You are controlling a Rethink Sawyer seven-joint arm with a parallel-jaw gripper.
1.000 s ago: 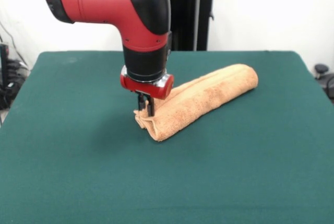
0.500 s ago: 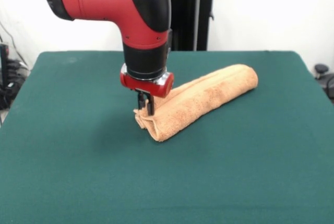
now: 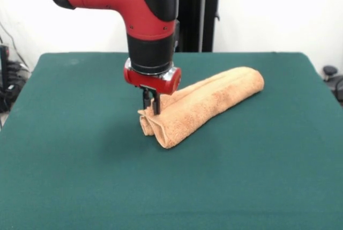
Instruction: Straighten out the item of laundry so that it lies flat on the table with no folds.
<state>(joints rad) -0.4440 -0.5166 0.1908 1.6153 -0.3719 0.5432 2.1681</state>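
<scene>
The orange-tan towel [image 3: 206,103] lies folded into a long roll on the dark green table [image 3: 80,160], running from the table's middle toward the right rear. My gripper [image 3: 150,111] comes straight down from the red and black arm onto the roll's near left end. Its dark fingers are shut on the towel's corner there, and that end is lifted slightly and bunched. The towel's label is hidden.
The robot's black pedestal [image 3: 195,13] stands behind the table's far edge. Dark objects sit past the table's left edge [image 3: 8,80] and right edge [image 3: 333,77].
The arm has risen a little and shifted slightly right, pulling the towel's gripped end up with it. The rest of the roll has barely moved.
</scene>
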